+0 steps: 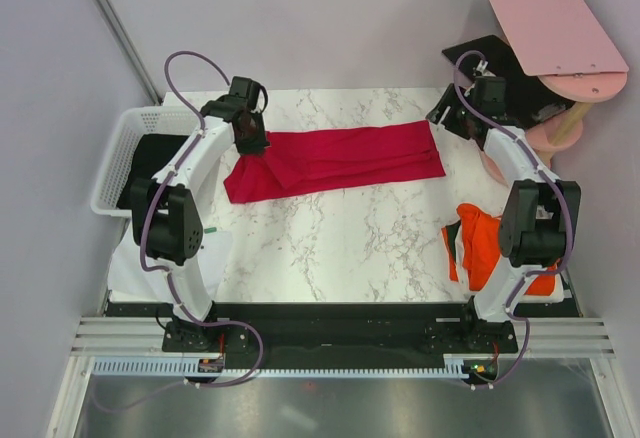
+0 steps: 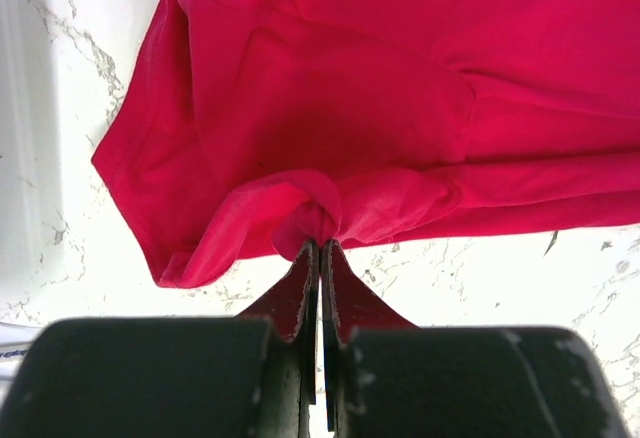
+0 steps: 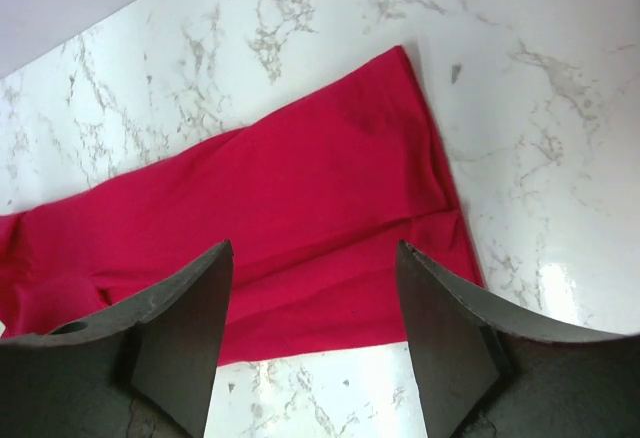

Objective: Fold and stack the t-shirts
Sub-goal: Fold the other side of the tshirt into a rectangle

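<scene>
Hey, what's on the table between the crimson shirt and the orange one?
Nothing: only bare marble table separates the crimson shirt from the orange shirt, as the top external view shows.

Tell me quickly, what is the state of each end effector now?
Left end effector: closed on the red shirt.
Right end effector: open, holding nothing.
</scene>
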